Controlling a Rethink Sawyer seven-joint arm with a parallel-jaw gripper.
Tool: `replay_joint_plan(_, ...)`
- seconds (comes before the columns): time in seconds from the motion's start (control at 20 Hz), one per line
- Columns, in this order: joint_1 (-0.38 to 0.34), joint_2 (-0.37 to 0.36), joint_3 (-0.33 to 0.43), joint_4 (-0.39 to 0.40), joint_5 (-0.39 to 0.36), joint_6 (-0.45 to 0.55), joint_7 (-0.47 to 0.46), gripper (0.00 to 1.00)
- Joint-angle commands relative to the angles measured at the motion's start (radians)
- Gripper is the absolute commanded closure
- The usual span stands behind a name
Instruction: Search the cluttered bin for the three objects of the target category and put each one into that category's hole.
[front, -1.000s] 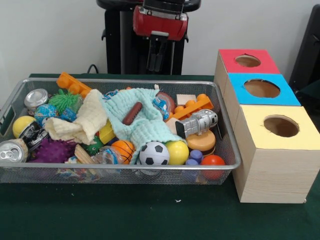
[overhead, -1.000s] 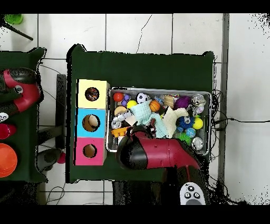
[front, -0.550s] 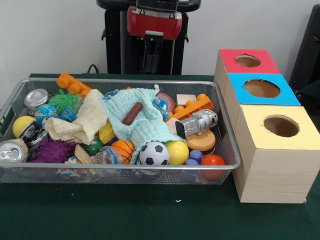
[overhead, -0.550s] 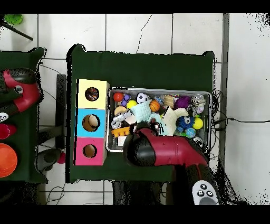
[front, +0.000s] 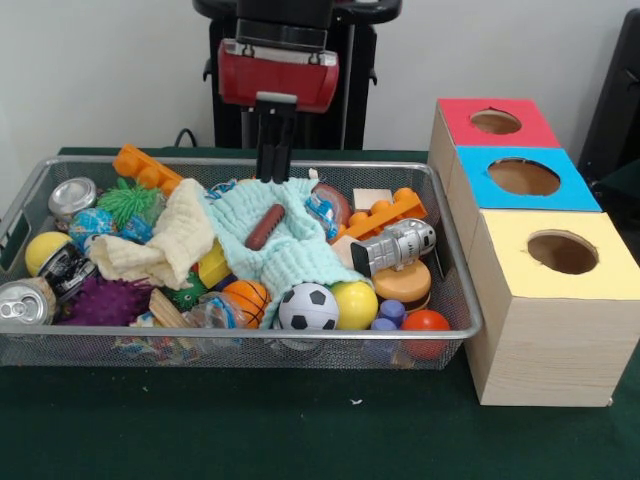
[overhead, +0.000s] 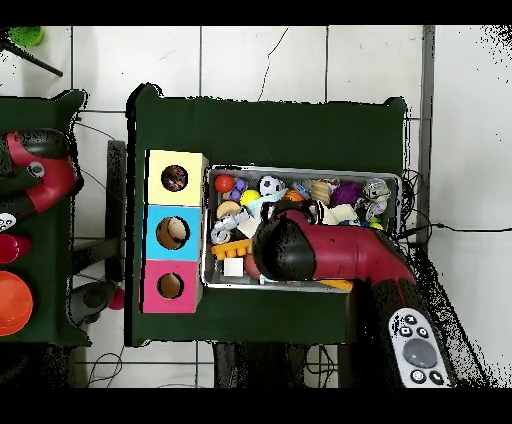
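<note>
Underneath, dark green table (front: 300, 430), white-tiled floor (overhead: 300, 60).

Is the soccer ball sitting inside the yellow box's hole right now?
No. The soccer ball lies in the wire bin, against its near wall beside a yellow ball, while the yellow box stands apart, outside the bin.

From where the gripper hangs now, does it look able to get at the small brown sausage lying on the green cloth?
Probably yes: the sausage lies uncovered on the cloth, and the gripper hangs just behind it.
</note>
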Motion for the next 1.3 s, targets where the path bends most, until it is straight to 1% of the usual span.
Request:
replay_joint_plan(0.05,-0.065,0.086,0.106,-0.154,-0.022,0.163,-0.106,1.00)
replay_joint_plan(0.2,-0.094,0.107,0.127,-0.184,-0.037,0.176,-0.138,1.00)
replay_joint_plan(0.45,-0.149,0.123,0.170,-0.202,-0.057,0.191,-0.189,1.00)
replay_joint_plan(0.65,-0.177,0.138,0.191,-0.211,-0.095,0.195,-0.225,1.00)
replay_joint_plan(0.85,-0.210,0.160,0.214,-0.215,-0.130,0.176,-0.249,1.00)
replay_joint_plan(1.05,-0.231,0.194,0.226,-0.224,-0.182,0.146,-0.241,1.00)
replay_joint_plan(1.3,-0.242,0.232,0.232,-0.212,-0.207,0.162,-0.212,1.00)
